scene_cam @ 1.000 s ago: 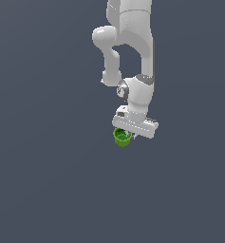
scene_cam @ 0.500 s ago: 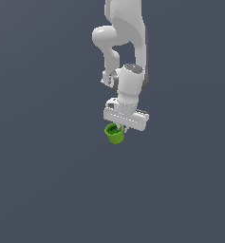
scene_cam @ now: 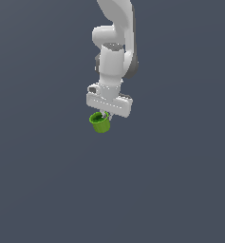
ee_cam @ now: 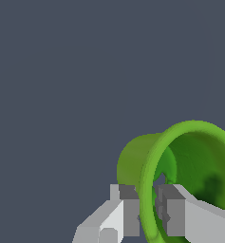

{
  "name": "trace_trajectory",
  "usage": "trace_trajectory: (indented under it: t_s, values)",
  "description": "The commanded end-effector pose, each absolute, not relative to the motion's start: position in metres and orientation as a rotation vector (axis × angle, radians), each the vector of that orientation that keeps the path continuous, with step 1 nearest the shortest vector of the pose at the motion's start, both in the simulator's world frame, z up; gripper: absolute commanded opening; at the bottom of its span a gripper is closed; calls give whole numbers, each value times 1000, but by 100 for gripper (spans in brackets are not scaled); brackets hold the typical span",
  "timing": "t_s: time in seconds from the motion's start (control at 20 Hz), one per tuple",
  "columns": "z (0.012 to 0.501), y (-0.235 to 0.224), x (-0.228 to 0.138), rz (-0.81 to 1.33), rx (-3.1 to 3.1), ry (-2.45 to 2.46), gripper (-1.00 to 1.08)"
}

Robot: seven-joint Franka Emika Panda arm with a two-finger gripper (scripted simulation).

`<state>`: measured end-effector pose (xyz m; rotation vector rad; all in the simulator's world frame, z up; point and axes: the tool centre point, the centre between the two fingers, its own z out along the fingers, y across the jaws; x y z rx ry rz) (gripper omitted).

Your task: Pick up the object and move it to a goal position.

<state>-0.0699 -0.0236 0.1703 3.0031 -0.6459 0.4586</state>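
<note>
Green cup [scene_cam: 100, 123] held in gripper [scene_cam: 104, 115], w/ grey backdrop all round.
Fingers [ee_cam: 126, 209] were clamped on cup's rim, one outside wall, one inside, per wrist view. Cup hung just under white gripper body, twd exterior view's left of it, tilted, rim up. Arm [scene_cam: 115, 45] came down from above.

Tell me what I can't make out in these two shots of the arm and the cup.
- Cup: wrist view, cut off by the picture's edge; its base faces away.
- Fingertips: exterior view, too small to tell from the cup under the gripper.
- Arm: exterior view, upper part cut off by the top edge.
- Goal position: no marker shows in either view.
</note>
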Motion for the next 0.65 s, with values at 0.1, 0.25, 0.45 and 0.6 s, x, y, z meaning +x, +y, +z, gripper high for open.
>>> trace_trajectory:
  t_s: [0.1,0.25,0.45,0.6]
  values:
    - [192,-49,-80,462,3005,-644,-100]
    - [202,-61,-84,462,3005,-644,-100]
    - [210,-71,-87,461,3004,-645,-100]
    - [212,-73,-87,461,3004,-645,-100]
